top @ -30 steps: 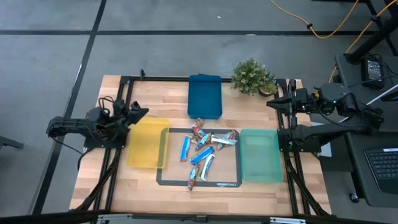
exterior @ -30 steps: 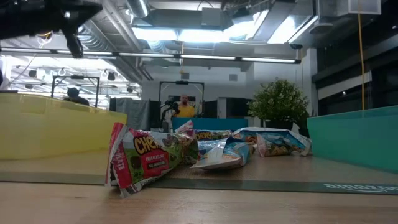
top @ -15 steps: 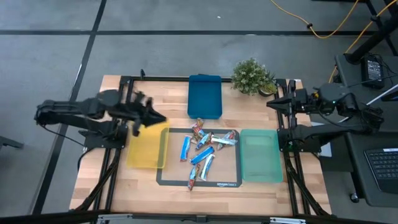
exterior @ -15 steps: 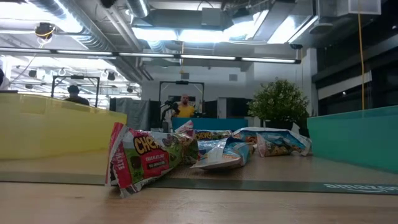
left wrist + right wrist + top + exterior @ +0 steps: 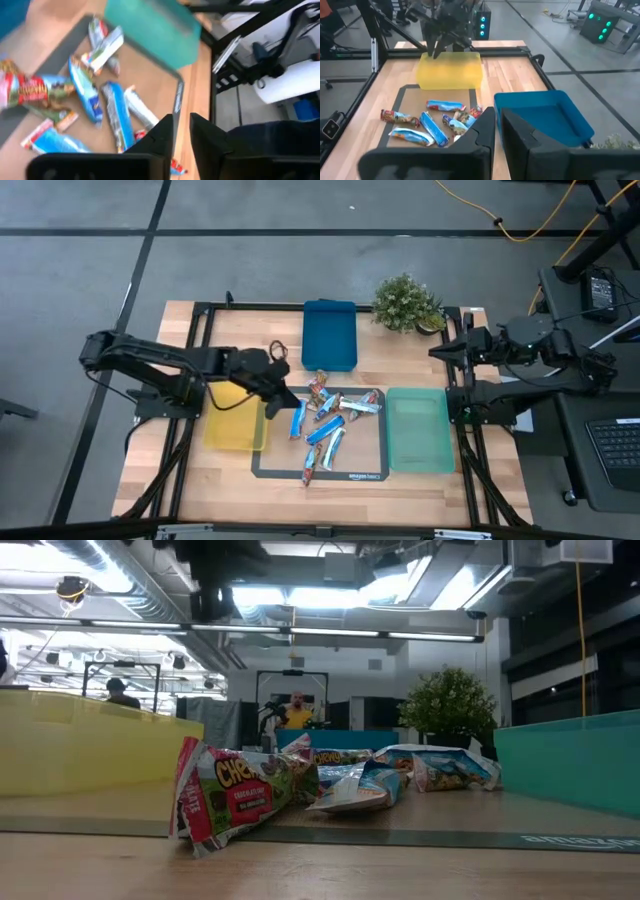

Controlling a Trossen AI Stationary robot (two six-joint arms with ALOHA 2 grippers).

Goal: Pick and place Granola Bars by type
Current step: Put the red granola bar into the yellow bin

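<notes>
Several granola bars (image 5: 325,423) lie in a loose heap on a dark mat (image 5: 262,465). Some are blue-and-white, others silvery with red; they also show in the left wrist view (image 5: 107,107), right wrist view (image 5: 435,122) and low view (image 5: 240,790). My left gripper (image 5: 285,392) hangs above the mat's left edge, beside the yellow tray (image 5: 235,415). It is a little left of the bars, and its fingers (image 5: 162,135) stand a narrow gap apart. My right gripper (image 5: 440,350) waits shut at the table's far right edge.
A blue tray (image 5: 329,335) lies at the far edge and a green tray (image 5: 419,430) right of the mat. A potted plant (image 5: 405,302) stands in the far right corner. Bare wood shows along the near edge. A person (image 5: 296,710) is in the room behind.
My left arm has swung from its place at the table's left edge toward the right. It passed over the yellow tray and now reaches the mat's left side, close to the bars. The bars have stayed where they were.
</notes>
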